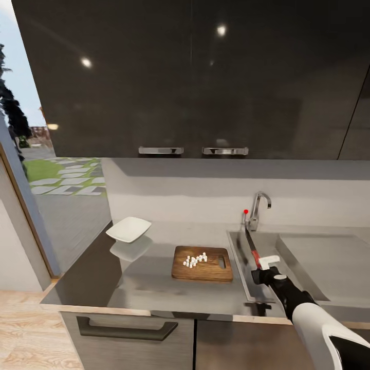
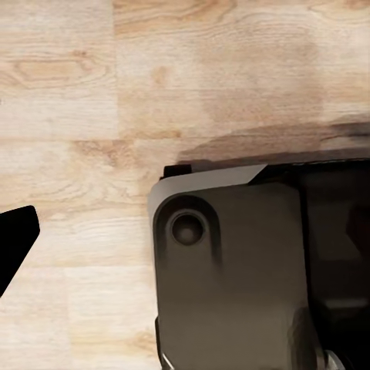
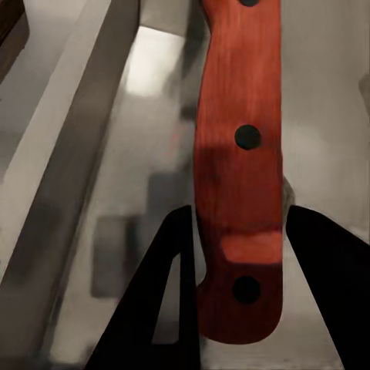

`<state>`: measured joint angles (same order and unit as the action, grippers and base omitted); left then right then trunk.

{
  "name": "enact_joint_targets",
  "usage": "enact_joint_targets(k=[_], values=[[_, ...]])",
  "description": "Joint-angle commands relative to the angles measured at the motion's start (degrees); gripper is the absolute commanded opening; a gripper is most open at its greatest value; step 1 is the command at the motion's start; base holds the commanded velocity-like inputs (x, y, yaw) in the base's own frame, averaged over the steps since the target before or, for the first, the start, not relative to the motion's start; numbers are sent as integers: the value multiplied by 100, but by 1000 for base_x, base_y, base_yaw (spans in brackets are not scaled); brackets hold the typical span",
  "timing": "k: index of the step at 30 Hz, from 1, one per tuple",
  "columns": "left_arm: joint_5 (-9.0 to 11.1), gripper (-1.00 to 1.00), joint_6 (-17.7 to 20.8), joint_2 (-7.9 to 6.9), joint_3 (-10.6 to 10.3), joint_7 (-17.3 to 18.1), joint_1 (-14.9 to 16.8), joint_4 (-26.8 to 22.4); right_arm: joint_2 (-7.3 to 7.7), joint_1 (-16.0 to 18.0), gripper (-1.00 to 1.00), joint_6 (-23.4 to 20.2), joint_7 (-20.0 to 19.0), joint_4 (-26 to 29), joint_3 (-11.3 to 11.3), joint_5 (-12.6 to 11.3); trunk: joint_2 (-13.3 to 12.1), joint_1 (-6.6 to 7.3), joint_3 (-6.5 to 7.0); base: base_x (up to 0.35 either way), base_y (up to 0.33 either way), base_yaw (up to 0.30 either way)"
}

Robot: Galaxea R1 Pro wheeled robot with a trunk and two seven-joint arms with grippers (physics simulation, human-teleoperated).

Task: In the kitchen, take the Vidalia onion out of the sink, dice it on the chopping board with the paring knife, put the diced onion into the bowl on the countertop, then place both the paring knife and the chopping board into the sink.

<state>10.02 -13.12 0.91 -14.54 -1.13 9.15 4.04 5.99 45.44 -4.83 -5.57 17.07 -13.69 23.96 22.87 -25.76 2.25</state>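
- Holding the paring knife [image 1: 252, 247] by its red handle, the right gripper [image 1: 263, 267] clamps it over the sink [image 1: 308, 267].
- Diced onion [image 1: 195, 260] sits on the chopping board [image 1: 203, 272], beside the gripper; bowl [image 1: 128, 229] farther off, apparently unfilled.
- Left gripper: cannot tell.

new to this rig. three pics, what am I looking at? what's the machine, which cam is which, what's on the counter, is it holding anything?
It is a simulated wheeled robot with two arms. The big picture comes from its head camera, looking down at a kitchen countertop. On it are a white bowl and a wooden chopping board carrying white diced onion. To the right is the sink with its faucet.

The other two pictures come from cameras at each wrist. The right gripper holds the red-handled paring knife over the sink. The left wrist camera looks down at the wooden floor and part of the robot's own body; its fingers are not clear enough to judge.
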Motion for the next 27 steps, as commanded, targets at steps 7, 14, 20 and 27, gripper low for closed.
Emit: enact_joint_targets(k=[7, 14, 20, 27], values=[[53, 100, -50, -49, -40, -3, 8, 27, 12, 0, -100, -34, -51, -168, -55, 47, 5, -2, -2, 0, 0, 0], [47, 100, -50, -56, -40, -2, 8, 18, 172, 0, -100, -34, -69, -319, -639, 44, 5, -2, -2, 0, 0, 0], [47, 100, -47, -42, -40, -2, 8, 18, 117, 0, -100, 5, -35, -345, -871, 36, 5, -2, -2, 0, 0, 0], [47, 100, -43, -35, -40, -2, 8, 18, 64, 0, -100, -3, -32, -452, -903, -216, 5, -2, -2, 127, 0, 0]])
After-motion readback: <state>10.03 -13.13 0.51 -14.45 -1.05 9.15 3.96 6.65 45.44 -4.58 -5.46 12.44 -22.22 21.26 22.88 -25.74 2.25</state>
